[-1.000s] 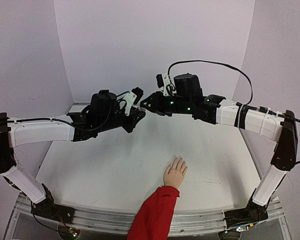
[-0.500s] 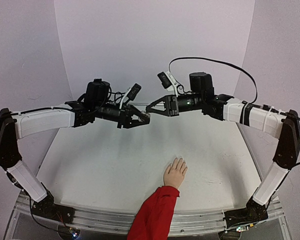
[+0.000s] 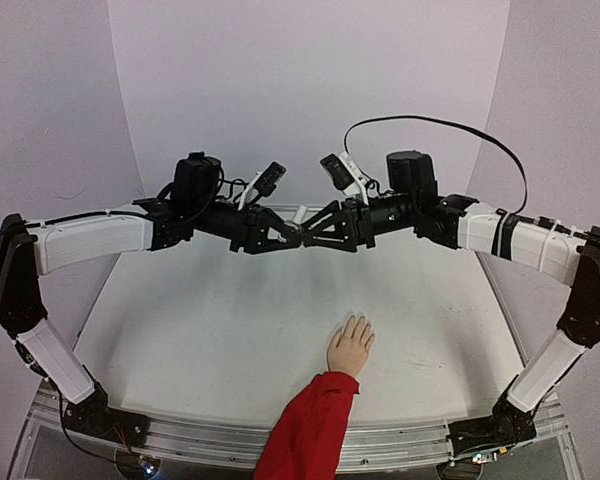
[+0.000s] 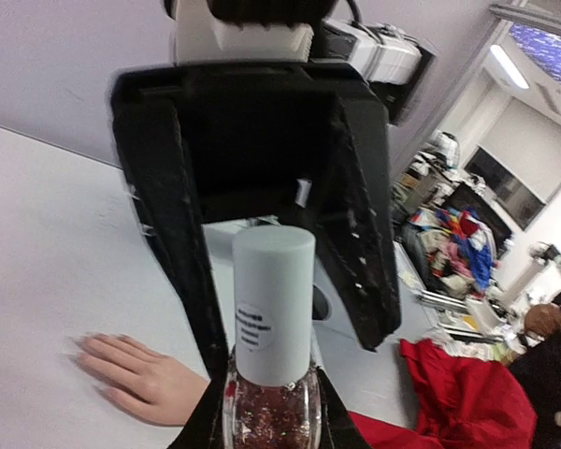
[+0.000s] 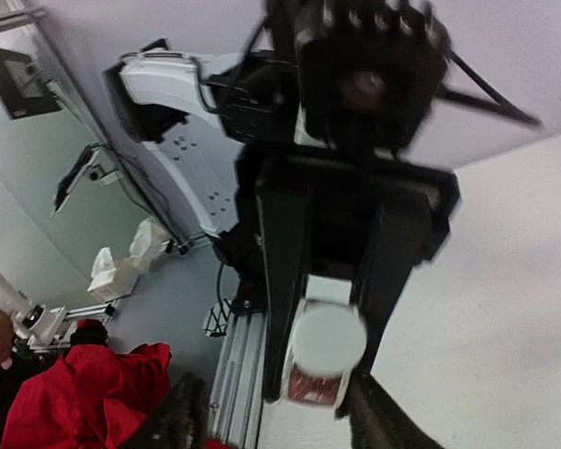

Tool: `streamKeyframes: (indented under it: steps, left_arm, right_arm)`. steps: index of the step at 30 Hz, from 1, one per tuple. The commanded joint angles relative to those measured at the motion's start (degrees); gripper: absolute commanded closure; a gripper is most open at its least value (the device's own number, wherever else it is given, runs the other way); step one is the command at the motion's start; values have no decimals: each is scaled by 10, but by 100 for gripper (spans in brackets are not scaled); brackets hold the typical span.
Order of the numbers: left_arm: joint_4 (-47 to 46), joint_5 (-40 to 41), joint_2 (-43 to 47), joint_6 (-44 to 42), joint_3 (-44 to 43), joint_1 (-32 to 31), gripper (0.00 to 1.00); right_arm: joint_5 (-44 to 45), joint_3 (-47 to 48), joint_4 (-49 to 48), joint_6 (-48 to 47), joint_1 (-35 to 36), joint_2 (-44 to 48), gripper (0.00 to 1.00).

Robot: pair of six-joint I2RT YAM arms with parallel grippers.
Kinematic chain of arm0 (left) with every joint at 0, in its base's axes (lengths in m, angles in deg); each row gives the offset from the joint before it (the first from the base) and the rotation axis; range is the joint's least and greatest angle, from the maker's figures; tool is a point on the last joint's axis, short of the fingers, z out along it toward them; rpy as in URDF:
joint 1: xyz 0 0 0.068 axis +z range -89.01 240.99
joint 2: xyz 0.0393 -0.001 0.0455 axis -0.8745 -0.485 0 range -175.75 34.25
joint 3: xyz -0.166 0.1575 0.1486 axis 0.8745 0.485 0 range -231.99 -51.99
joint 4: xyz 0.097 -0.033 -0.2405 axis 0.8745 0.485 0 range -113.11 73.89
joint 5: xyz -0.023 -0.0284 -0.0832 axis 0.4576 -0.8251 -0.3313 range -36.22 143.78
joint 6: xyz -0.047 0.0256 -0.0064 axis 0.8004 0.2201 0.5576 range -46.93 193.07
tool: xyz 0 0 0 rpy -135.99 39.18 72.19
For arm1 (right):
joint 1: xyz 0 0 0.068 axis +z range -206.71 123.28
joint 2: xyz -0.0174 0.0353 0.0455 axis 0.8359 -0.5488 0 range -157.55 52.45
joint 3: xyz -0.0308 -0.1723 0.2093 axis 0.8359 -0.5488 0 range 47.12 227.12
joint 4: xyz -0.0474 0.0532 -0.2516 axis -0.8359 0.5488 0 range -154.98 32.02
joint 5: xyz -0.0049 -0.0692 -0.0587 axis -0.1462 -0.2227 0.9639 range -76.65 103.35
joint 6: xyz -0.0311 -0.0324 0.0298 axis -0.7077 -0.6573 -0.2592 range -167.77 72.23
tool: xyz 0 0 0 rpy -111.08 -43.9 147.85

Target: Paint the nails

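Nails (image 3: 358, 321) well apart, nearward of left pincer (image 3: 292, 239) gripping bottle (image 4: 272, 374), right pincer (image 3: 313, 238).

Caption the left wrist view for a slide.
Left gripper holds a glitter polish bottle, pale cap facing the open right gripper; mannequin hand below.

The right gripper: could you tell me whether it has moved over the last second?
Yes: the right gripper has shifted right and lower, nearer the mannequin hand.
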Motion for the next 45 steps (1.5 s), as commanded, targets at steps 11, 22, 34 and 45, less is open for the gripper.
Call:
streamKeyframes:
  steps: [11, 22, 34, 45]
  left_arm:
    - [-46, 648, 102, -136, 81, -56, 100]
    - [-45, 707, 73, -172, 57, -100, 100]
    - [-42, 694, 58, -173, 48, -116, 100]
    - [-39, 650, 60, -168, 41, -115, 100]
  right_arm:
    - [400, -33, 0, 157, 24, 96, 29]
    - [447, 62, 14, 259, 53, 3, 41]
    - [437, 84, 14, 263, 55, -36, 58]
    - [395, 55, 6, 254, 52, -36, 94]
